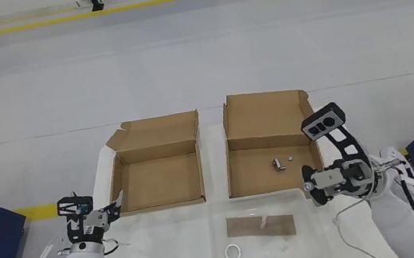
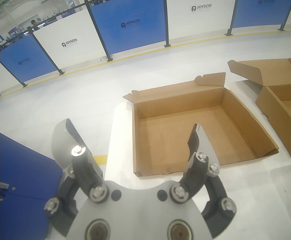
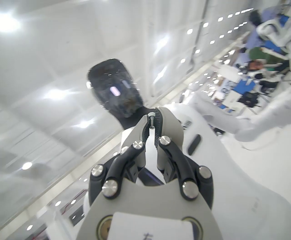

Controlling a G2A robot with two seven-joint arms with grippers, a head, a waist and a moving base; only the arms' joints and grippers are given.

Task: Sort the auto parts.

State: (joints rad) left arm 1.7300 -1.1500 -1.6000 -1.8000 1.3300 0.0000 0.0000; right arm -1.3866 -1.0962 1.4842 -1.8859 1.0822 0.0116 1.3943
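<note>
Right end effector [image 3: 152, 115] pinching tiny bolt [image 3: 151, 121], type unclear

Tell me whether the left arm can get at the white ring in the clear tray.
Probably yes. The left gripper is open, and the white ring lies at the clear tray's end nearest it, with bare table between; it must clear the tray's wall.

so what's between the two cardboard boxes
Nothing: a bare strip of white table separates the left box from the right box, as the top view shows.
</note>
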